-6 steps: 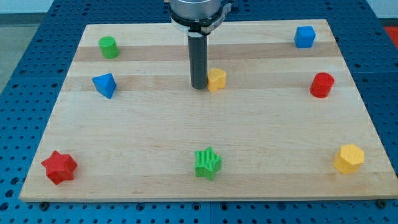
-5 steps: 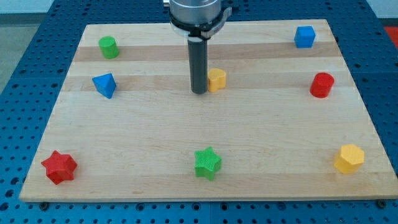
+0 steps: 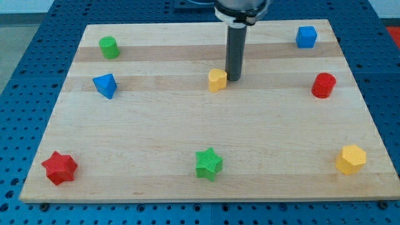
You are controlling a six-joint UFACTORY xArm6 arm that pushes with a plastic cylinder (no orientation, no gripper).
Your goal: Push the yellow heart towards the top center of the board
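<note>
The yellow heart (image 3: 217,80) sits a little above the middle of the wooden board (image 3: 187,131). My tip (image 3: 234,79) stands right next to the heart's right side, touching it or nearly so. The dark rod rises from the tip towards the view's top.
A green cylinder (image 3: 109,47) and a blue triangular block (image 3: 105,85) are at the upper left. A blue cube (image 3: 306,37) and a red cylinder (image 3: 323,85) are at the upper right. A red star (image 3: 59,167), a green star (image 3: 209,164) and a yellow hexagon (image 3: 350,159) lie along the bottom.
My tip has moved from the heart's left side to its right side. The heart has stayed in about the same place.
</note>
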